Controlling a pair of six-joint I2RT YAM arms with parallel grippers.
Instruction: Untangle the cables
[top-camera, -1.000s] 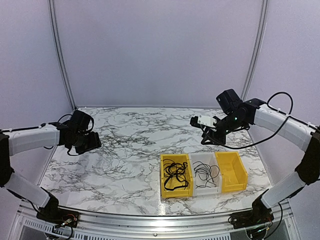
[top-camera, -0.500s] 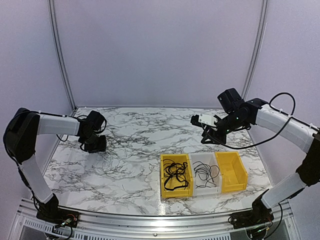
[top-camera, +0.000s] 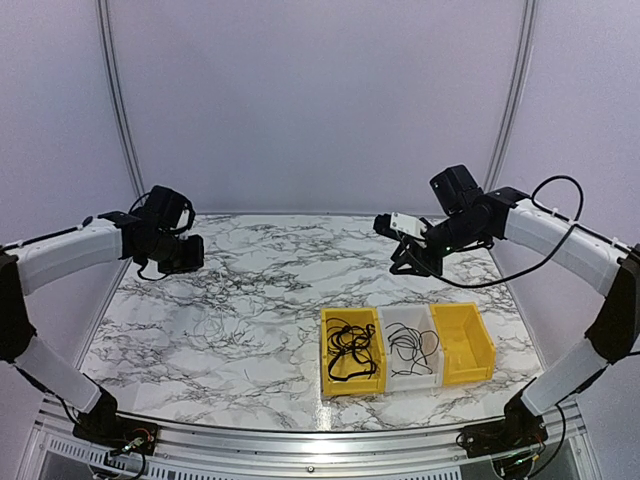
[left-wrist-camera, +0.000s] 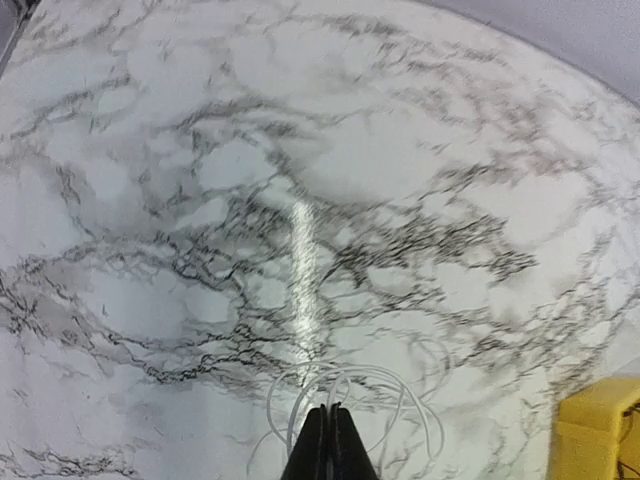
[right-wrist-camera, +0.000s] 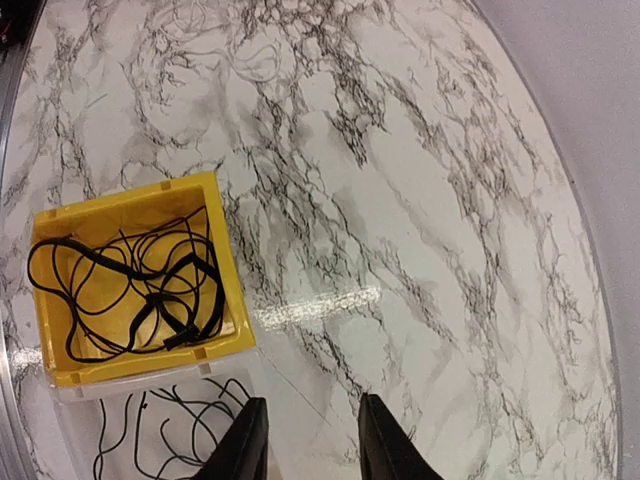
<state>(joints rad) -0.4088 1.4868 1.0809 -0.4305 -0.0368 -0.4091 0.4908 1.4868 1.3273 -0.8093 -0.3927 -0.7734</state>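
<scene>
Top view: the left end effector (top-camera: 178, 255) hangs above the left side of the marble worktop (top-camera: 270, 285), and the right end effector (top-camera: 408, 264) above its right side. Black cables (top-camera: 350, 350) fill a yellow bin (top-camera: 350, 390).

Left wrist: the fingers are pressed together, with white cable (left-wrist-camera: 385, 375) loops at their tips. Whether a strand is pinched cannot be told.

Right wrist: the fingers are spread and hold nothing.

White shells and black joints cover the left arm (top-camera: 65, 258) and right arm (top-camera: 560, 240); the left gripper (left-wrist-camera: 325, 410) and right gripper (right-wrist-camera: 308, 402) are black.
</scene>
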